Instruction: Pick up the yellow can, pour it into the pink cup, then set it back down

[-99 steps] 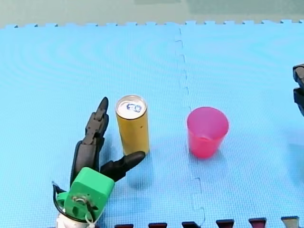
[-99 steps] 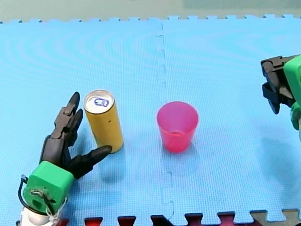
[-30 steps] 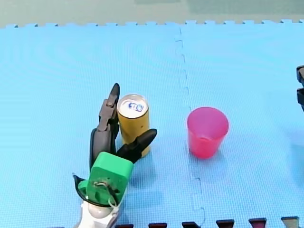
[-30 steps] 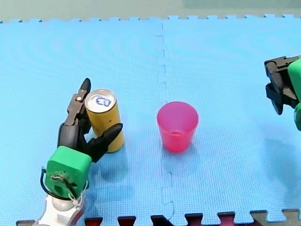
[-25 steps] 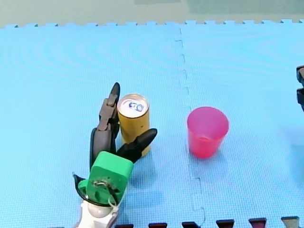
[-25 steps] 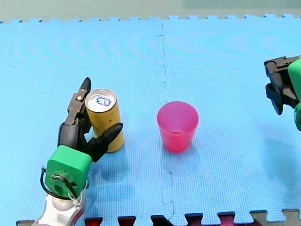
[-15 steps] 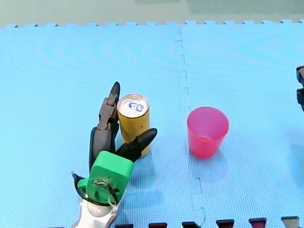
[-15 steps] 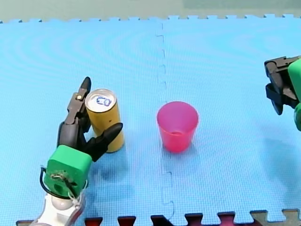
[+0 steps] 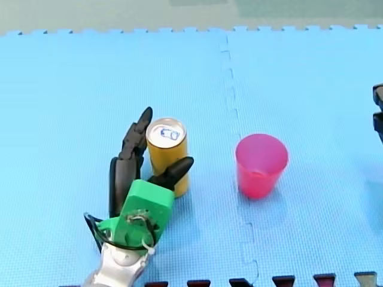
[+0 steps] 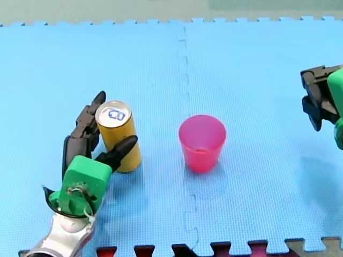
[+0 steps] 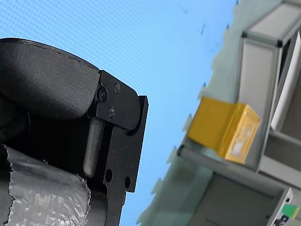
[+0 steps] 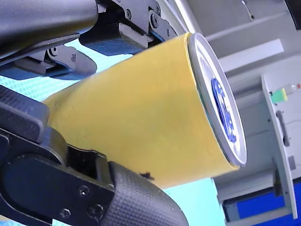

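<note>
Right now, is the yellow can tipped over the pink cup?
No, the yellow can stands upright on the mat beside the pink cup, with the left robot hand around it.

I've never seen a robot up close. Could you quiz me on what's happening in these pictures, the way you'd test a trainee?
1. True or false: the yellow can is tipped over the pink cup.
2. What holds the can? A. the robot's left hand B. a person's hand C. nothing
3. Fill in: can and cup are on a ___ foam mat.

Key:
1. False: the can is upright, apart from the cup.
2. C: the left hand's fingers are still closing around the can. The right hand is at the mat's right side, holding nothing.
3. Blue.
</note>
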